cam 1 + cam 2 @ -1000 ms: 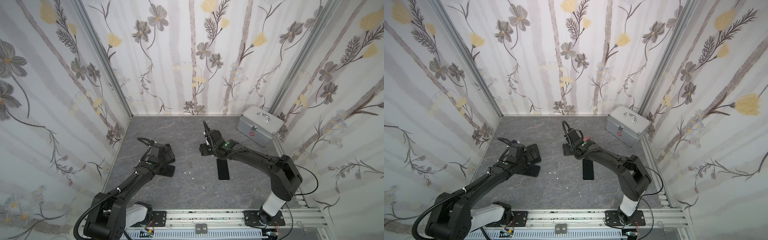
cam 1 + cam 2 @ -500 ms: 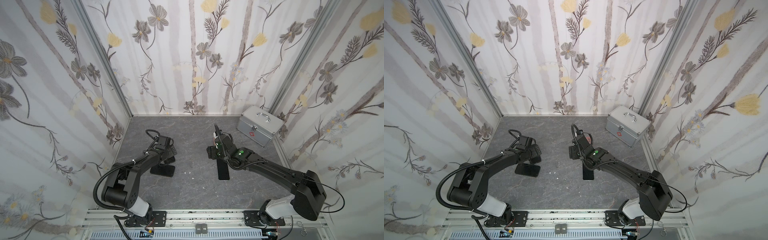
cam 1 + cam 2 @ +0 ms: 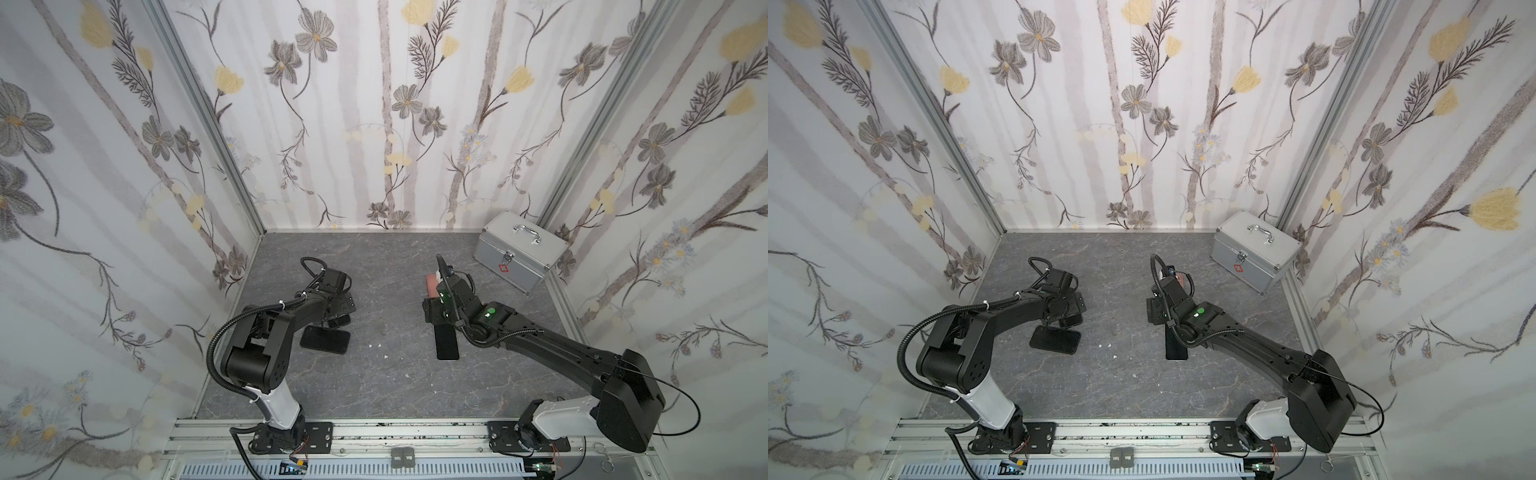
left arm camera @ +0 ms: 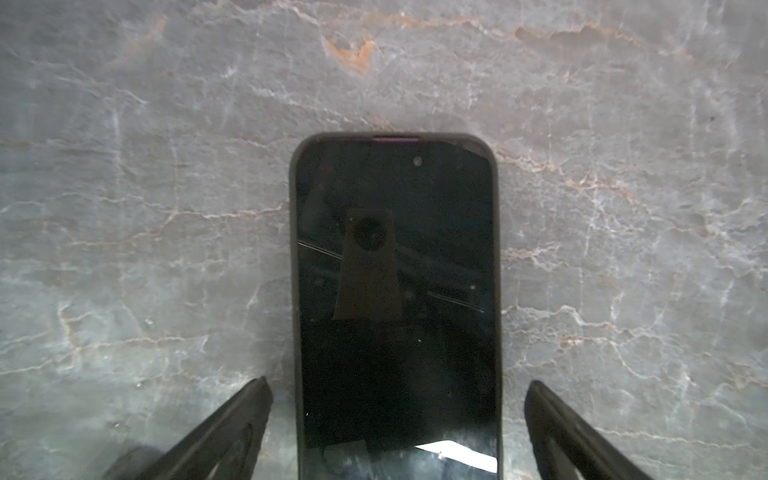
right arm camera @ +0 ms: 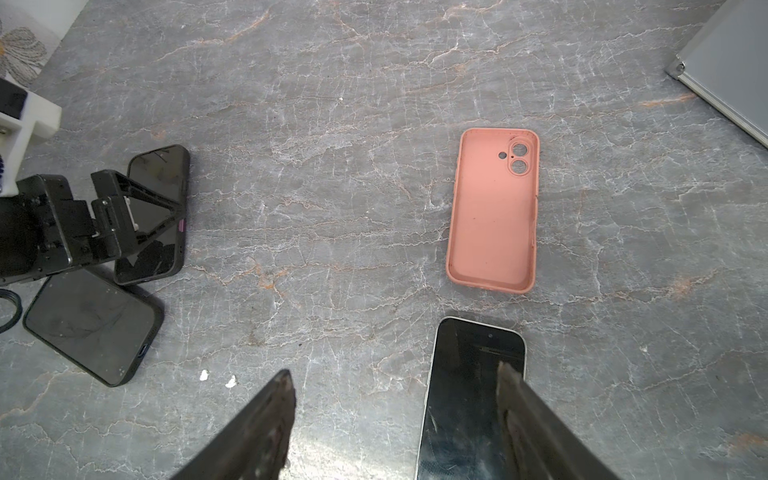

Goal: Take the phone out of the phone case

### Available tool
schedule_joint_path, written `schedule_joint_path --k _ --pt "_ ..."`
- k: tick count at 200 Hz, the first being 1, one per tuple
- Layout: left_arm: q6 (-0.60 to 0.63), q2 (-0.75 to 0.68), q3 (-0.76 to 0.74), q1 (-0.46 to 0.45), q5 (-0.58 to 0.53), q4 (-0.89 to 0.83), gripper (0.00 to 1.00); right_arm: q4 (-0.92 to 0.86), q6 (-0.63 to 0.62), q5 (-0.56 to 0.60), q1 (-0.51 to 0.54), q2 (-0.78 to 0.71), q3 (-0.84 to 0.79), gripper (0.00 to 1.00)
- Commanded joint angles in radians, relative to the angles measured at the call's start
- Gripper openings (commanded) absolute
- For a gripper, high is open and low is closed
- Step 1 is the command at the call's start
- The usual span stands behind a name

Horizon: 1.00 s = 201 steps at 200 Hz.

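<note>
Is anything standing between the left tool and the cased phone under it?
Nothing visible. The left tool is open, with a finger on each side of the cased phone, not touching it. The phone lies flat on the table, its screen uncovered.

**Phone lies between spread fingers**

A phone (image 4: pixel 395 291) in a dark case (image 4: pixel 294 249) lies flat, screen up, on the grey marbled table (image 4: pixel 166 166). The left gripper (image 4: pixel 397 383) stands wide over its near end. One black finger (image 4: pixel 232 424) is on each side, and neither touches the case. A thin purple strip shows at the phone's far edge.
</note>
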Motion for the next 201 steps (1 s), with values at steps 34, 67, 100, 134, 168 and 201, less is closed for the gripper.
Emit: schedule_joint_path --k 34,67,100,134,168,201 --pt "0.023 0.054 0.046 -0.030 -0.034 -0.050 0.95 0.048 0.018 0.000 0.000 0.016 -0.018 0.76" --pt "0.018 0.070 0.036 -0.032 -0.040 -0.059 0.95 0.051 0.022 0.007 0.000 0.006 -0.034 0.76" --pt "0.023 0.087 0.037 -0.040 -0.048 -0.069 0.90 0.048 0.021 0.012 0.000 0.004 -0.034 0.76" --pt "0.019 0.104 0.039 -0.056 -0.059 -0.100 0.87 0.050 0.024 0.013 0.000 0.001 -0.038 0.75" --pt "0.014 0.095 0.027 -0.072 -0.046 -0.101 0.81 0.056 0.028 0.020 0.000 -0.006 -0.052 0.75" --pt "0.016 0.098 0.054 -0.107 -0.033 -0.099 0.76 0.058 0.040 0.042 -0.003 -0.025 -0.064 0.75"
